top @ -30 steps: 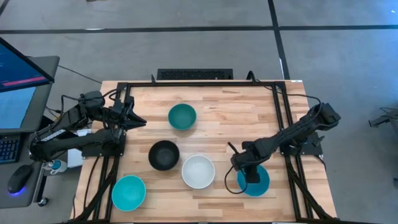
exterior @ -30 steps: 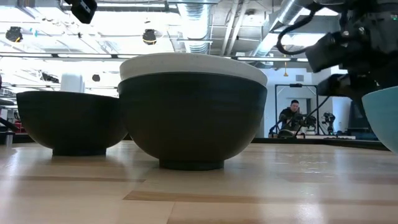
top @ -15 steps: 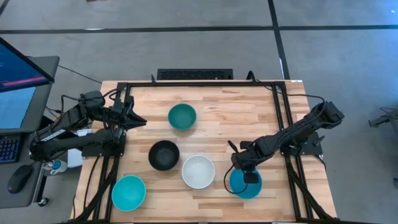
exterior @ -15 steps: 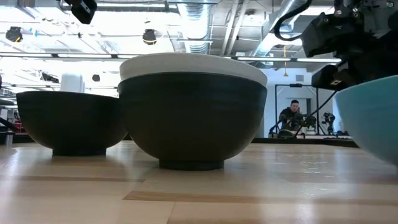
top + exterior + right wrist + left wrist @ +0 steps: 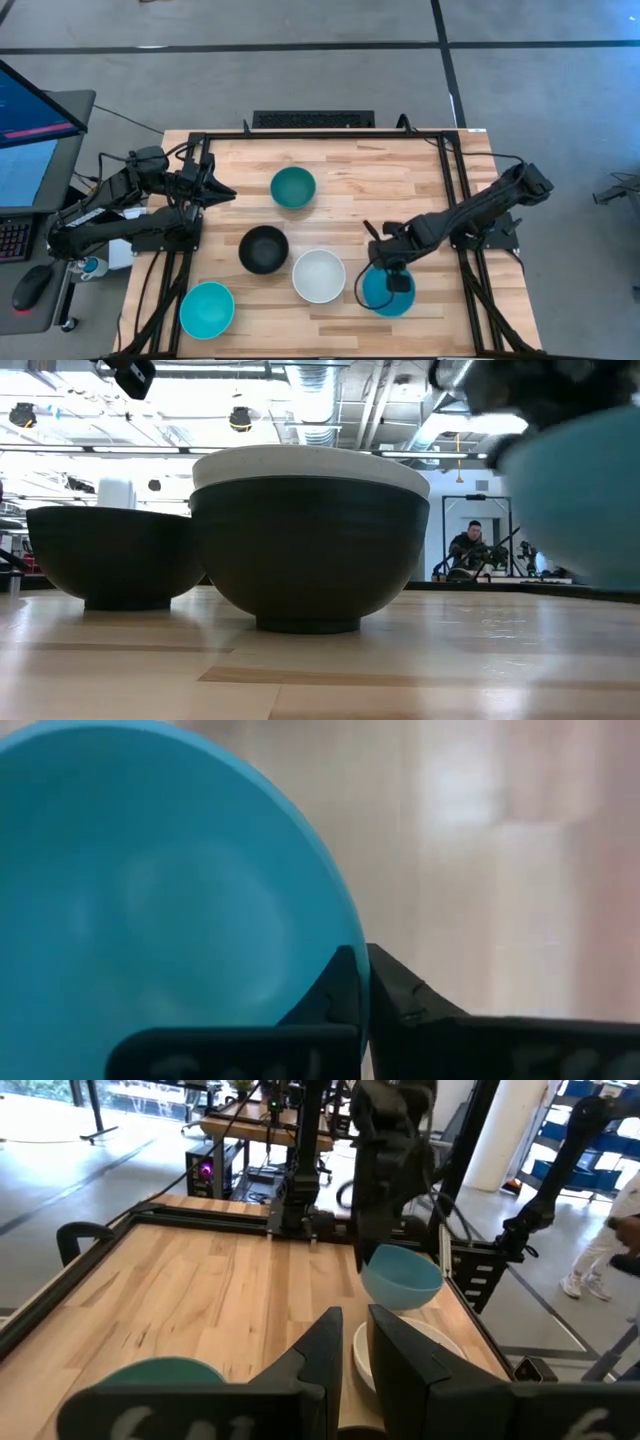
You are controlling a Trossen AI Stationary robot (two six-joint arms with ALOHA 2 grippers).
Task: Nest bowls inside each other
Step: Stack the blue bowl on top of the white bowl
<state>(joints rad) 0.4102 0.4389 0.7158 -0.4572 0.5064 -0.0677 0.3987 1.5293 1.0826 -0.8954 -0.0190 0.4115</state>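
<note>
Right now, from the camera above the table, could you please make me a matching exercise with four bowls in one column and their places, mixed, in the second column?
Things:
1. dark teal-green bowl
2. black bowl
3. white bowl
4. cyan-blue bowl on the right

Places:
A. rim pinched by the right tool
B. alone toward the far edge of the table
C. near the middle, just left of the white one
D. between the black bowl and the gripped bowl

Pairs: 1-B, 2-C, 3-D, 4-A
</note>
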